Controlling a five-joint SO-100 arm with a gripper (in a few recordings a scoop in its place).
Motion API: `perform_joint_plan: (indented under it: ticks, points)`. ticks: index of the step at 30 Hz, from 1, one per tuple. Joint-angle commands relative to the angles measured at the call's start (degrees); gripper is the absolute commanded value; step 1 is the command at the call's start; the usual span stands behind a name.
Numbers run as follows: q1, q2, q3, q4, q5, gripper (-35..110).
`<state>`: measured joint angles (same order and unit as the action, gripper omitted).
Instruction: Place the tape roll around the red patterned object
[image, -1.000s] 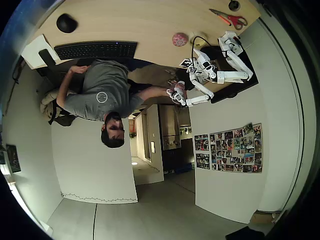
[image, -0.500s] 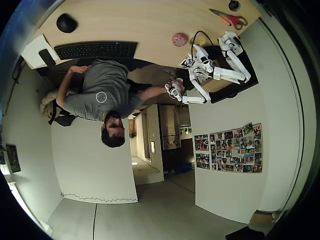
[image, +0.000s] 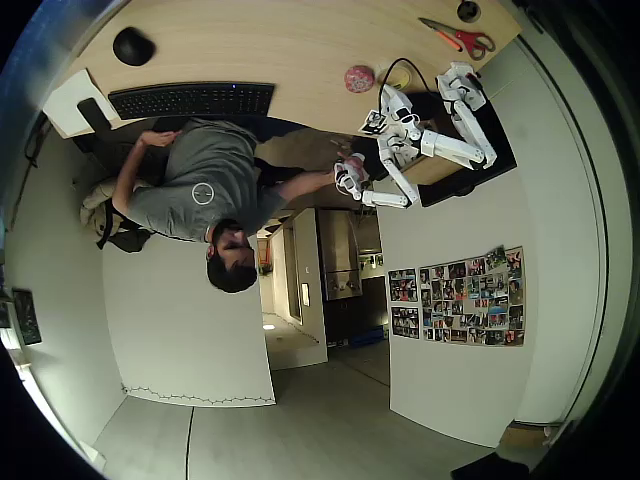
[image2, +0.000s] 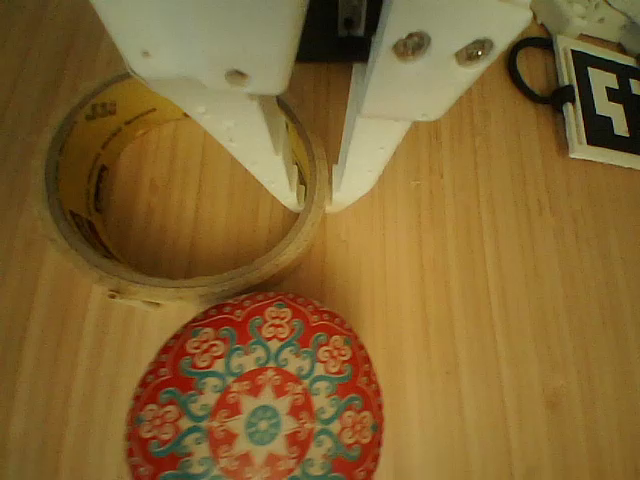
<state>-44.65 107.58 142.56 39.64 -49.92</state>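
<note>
On the desk, the pincer is clenched on the wall of the tape roll, one finger inside the ring, one outside. Just beside it lies the red patterned object, outside the ring.

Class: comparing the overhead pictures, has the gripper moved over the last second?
Yes. The gripper has swung up the overhead picture toward the red patterned object, now straddling the tape roll's wall.

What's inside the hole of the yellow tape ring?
Inside the tape roll you see bare wooden table and one white finger of the gripper poking in. The red patterned object sits outside it. The finger hides a bit of the wood.
</note>
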Motion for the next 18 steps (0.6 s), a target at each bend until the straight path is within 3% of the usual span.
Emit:
perform_joint_plan:
  ticks: [1, 12, 18]
  points:
    - [0.2, 3.4, -0.5, 2.5, -0.4, 0]
    - [2.8, 27.4, -4.3, 23.3, -2.6, 0]
    - [7.2, 21.4, -12.4, 23.9, -10.1, 0]
